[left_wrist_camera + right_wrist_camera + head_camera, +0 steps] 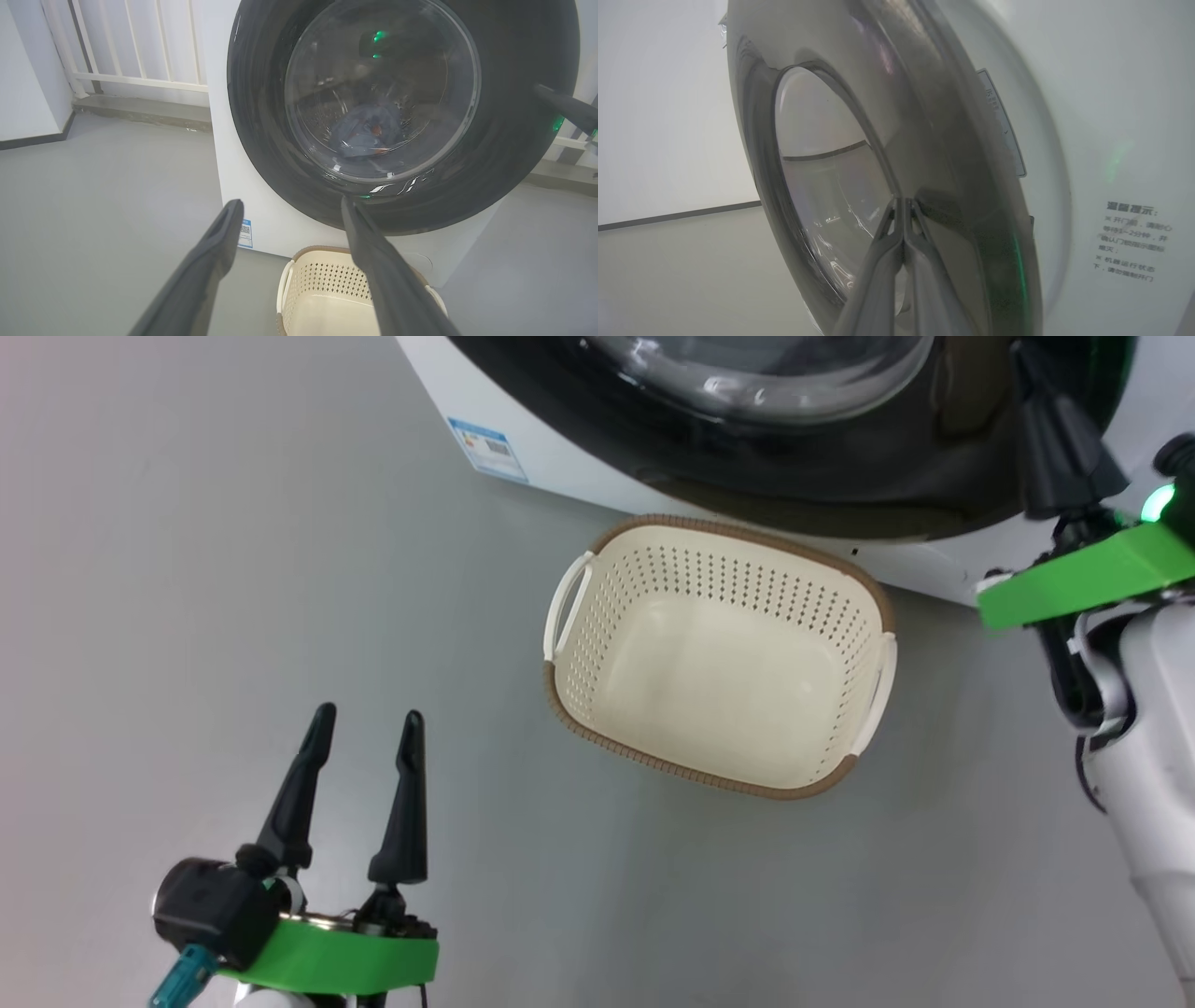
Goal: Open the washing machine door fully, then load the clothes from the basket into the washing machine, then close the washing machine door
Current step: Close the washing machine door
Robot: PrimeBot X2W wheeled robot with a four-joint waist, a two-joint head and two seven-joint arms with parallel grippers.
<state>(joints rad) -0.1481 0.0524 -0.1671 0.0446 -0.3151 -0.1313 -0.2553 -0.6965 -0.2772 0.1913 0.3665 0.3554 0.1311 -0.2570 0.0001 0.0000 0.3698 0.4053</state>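
**Washing machine** [569, 467]: it runs along the top edge of the head view. The front is white, with a small blue label [487, 448] left of centre.

**Door** [840, 476]: in the head and left wrist views the glossy black rim lies flat over the opening. Whether it is latched cannot be told.

**Clothes** [366, 133]: a blue bundle with an orange mark lies low in the drum. It is seen through the door glass at the centre of the left wrist view.

**Basket** [597, 644]: it stands upright on the grey floor [233, 569] at the centre of the head view, just below the machine's front. Its whole cream bottom is visible.

**Left fingers** [408, 784]: at the lower left of the head view they are spread wide with nothing between them. They are above the floor and well apart from the basket. In the left wrist view they rise from the bottom edge, with the machine's lower front and the basket's far rim showing between them.

**Right fingers** [1055, 439]: at the upper right of the head view they are pressed together and hold nothing. In the right wrist view the tips meet at mid-frame against the door's black rim, beside the glass. That frame is blurred, so contact looks likely but cannot be confirmed. A printed notice [1129, 242] sits on the white front at the lower right of that frame.
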